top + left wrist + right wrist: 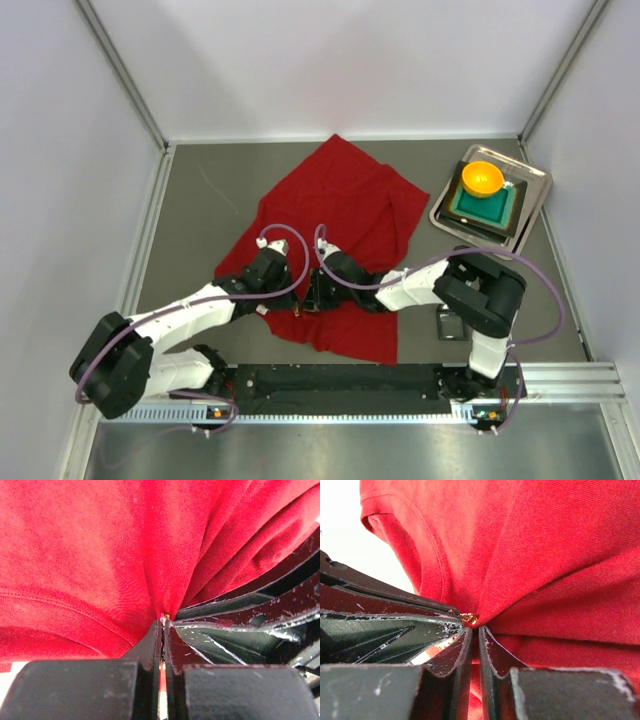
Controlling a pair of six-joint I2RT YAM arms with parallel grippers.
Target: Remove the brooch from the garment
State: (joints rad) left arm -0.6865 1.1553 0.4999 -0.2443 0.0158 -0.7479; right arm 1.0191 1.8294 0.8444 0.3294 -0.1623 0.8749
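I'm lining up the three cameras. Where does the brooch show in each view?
Top external: not discernible; hidden among the garment's near folds.
Left wrist: gold speck, the brooch, centre, at the left gripper tips.
Right wrist: gold speck left of centre, at the right gripper tips.
Shared landmark: the garment's pucker.

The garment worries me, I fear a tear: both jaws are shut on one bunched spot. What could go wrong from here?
Pulling apart could rip the garment, whose folds fan taut from the pinch. The brooch shows as a glint at the tips, so the right gripper may hold cloth, not it.
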